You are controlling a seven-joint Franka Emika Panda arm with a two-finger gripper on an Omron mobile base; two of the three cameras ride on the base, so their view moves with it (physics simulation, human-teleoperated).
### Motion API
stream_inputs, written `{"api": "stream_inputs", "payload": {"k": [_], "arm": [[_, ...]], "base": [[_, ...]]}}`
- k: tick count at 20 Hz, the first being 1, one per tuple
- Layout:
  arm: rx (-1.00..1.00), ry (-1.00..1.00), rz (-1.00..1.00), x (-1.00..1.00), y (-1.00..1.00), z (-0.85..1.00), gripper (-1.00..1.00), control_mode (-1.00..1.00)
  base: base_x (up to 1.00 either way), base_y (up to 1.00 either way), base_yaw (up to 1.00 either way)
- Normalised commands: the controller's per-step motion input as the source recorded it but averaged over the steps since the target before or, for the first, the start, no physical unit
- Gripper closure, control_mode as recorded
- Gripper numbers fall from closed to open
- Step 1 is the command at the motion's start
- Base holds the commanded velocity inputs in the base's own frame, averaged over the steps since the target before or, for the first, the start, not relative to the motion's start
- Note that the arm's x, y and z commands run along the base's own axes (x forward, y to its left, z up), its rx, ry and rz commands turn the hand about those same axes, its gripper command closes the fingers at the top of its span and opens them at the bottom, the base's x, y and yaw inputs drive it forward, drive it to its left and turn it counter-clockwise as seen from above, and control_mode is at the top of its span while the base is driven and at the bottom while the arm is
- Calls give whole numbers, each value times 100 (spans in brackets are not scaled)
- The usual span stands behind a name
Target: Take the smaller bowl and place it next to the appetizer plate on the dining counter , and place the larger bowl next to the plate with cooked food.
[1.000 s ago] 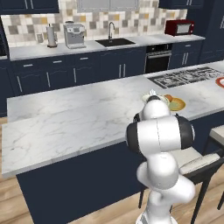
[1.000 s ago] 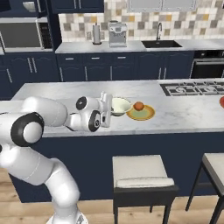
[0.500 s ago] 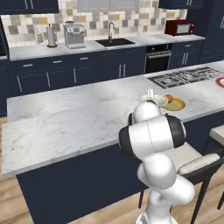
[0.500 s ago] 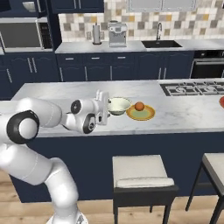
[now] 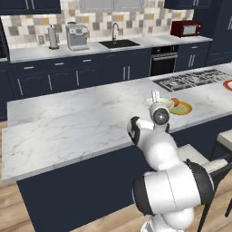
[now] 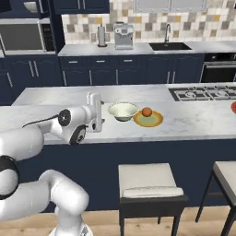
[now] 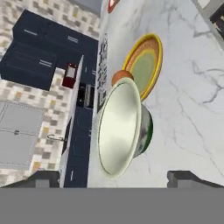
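Note:
The smaller bowl (image 6: 122, 111), cream inside and green outside, stands upright on the dining counter (image 6: 198, 120), touching or almost touching the left edge of the yellow appetizer plate (image 6: 148, 120) with its orange ball. My gripper (image 6: 98, 112) is open just left of the bowl and holds nothing. In the hand view the bowl (image 7: 122, 127) sits ahead of the gripper (image 7: 113, 179), clear of both fingertips, with the appetizer plate (image 7: 146, 65) behind it. The red-rimmed plate with cooked food (image 5: 228, 84) lies at the counter's far right. The larger bowl is in the open cabinet above the microwave.
A black cooktop (image 6: 203, 93) is set into the counter behind and between the plates. Two stools (image 6: 148, 180) stand along the counter's near side. The back counter holds a sink, a coffee machine (image 5: 77, 36) and a red toaster (image 5: 186, 28).
The gripper has opened and let go of the smaller bowl, then drawn back a little to the left. The bowl stays beside the yellow plate.

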Motion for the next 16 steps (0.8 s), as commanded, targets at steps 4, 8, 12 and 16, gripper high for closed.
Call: {"api": "stream_inputs", "payload": {"k": [4, 8, 12, 16], "arm": [[10, 2, 16, -100, 0, 100, -100, -100], [3, 22, 19, -100, 3, 100, -100, -100], [-10, 57, 20, -100, 30, 98, -100, -100], [-29, 76, 20, -100, 39, 47, -100, -100]], "base": [[0, 0, 0], [0, 0, 0], [0, 0, 0], [0, 0, 0]]}}
